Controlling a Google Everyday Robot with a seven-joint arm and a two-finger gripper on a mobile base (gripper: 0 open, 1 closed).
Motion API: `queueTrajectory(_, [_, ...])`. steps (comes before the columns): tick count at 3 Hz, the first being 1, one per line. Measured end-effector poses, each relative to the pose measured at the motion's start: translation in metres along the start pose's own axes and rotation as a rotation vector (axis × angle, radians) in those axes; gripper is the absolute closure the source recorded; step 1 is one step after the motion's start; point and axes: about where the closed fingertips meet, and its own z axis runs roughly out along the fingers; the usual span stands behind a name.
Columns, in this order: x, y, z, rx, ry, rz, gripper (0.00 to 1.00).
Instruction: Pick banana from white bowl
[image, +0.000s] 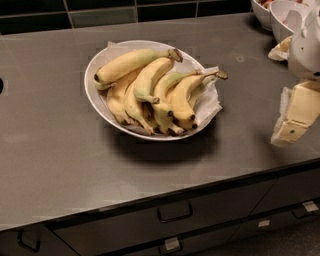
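The white bowl (91, 87) is wide and shallow, lined with white paper, and stands at the middle of the grey counter. The banana (131, 62) lies across the back of the bowl, long and nearly straight, with its dark stem stub to the right and its black tip to the left. It rests on a bunch of shorter curved bananas (167, 100). My gripper (292, 117), cream-coloured under a white arm housing, hangs at the right edge of the view, well to the right of the bowl and apart from it.
Two smaller white bowls (285, 17) with reddish contents stand at the back right corner. A dark tiled wall (100, 15) runs behind the counter. The counter's front edge (150, 202) has drawers with handles below it.
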Motion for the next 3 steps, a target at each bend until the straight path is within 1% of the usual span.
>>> queueTrajectory(1, [0.000, 0.000, 0.000, 0.000, 0.000, 0.000, 0.00])
queueTrajectory(2, [-0.019, -0.006, -0.003, 0.023, -0.002, -0.034, 0.00])
queueTrajectory(3, [-0.061, -0.015, -0.011, 0.031, -0.020, -0.145, 0.00])
